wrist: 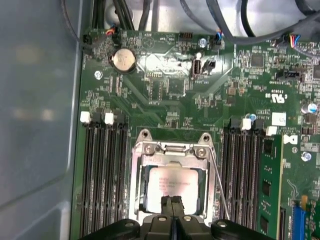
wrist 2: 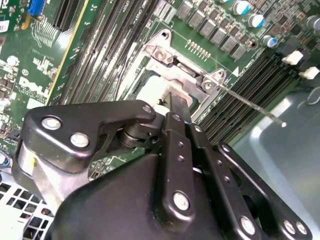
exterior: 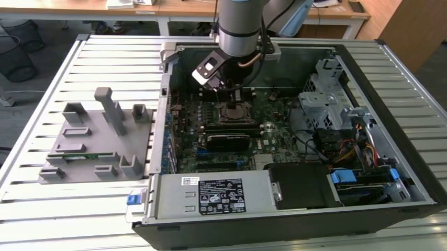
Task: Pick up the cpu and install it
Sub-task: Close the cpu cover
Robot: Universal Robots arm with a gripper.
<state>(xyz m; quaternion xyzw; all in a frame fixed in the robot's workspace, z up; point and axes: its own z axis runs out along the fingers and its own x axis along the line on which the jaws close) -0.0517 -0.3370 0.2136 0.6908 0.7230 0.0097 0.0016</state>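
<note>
The first wrist view reveals the cpu [wrist: 175,186] lying in its socket [wrist: 172,152], with the gripper [wrist: 172,204] clenched just above, fingertips together.

slatted metal table [exterior: 42,209], wooden desks [exterior: 181,8], wastebasket [exterior: 14,63]

Shiny metal cpu [wrist: 172,187], matt black gripper [wrist: 172,201], ribbed metal table [exterior: 104,68]

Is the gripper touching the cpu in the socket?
Cannot tell. In the first wrist view the gripper overlaps the cpu seated in the socket frame, but neither contact nor a gap shows.
</note>
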